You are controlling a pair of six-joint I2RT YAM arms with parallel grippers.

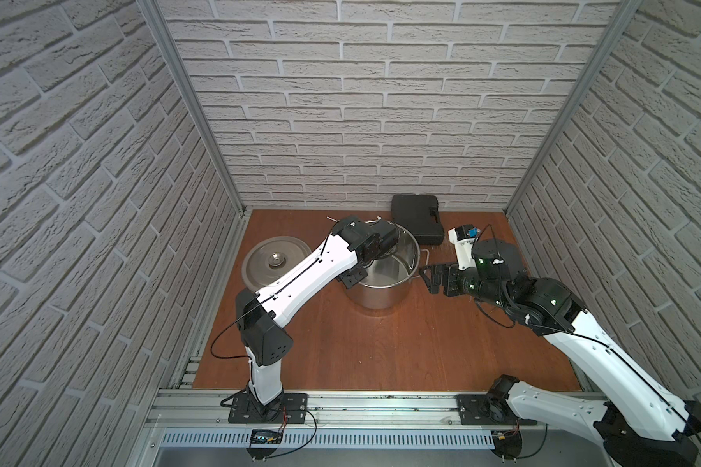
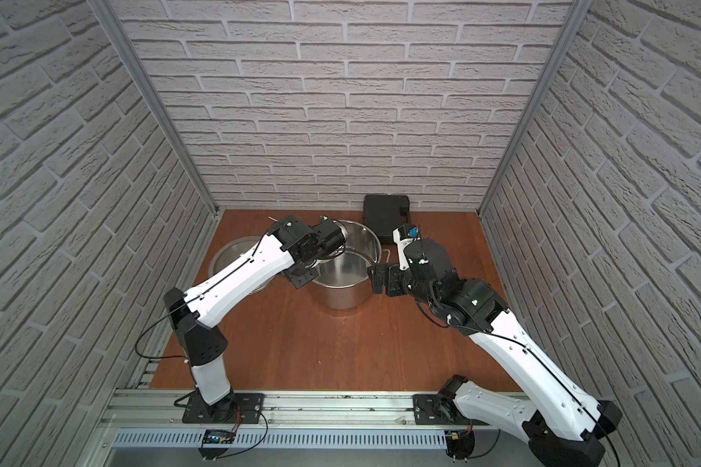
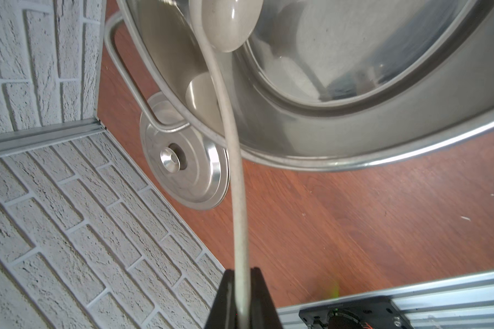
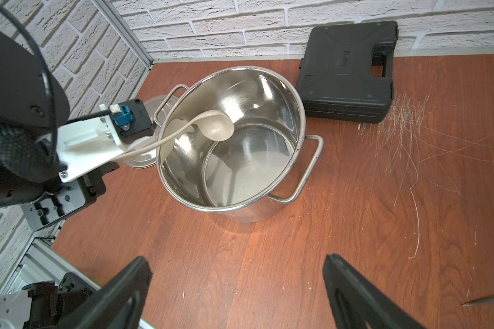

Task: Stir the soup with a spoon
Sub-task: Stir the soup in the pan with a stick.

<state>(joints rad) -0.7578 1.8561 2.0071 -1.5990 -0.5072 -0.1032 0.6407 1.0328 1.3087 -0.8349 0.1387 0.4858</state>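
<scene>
Here the spoon (image 4: 217,128) hangs in the steel pot (image 1: 377,297), held by the left gripper (image 3: 241,299).
On the brown table (image 1: 381,351) the pot stands toward the middle of the back edge. A black case (image 1: 415,218) lies at the back edge to the pot's right. A steel lid (image 1: 268,263) lies flat just beside the pot, toward the left edge. The spoon's slim handle end is pinched between the left gripper's closed jaws, and its round bowl sits inside the pot's mouth by the left wall. The right gripper (image 4: 237,260) hovers near the pot's right handle, jaws spread wide around nothing.
</scene>
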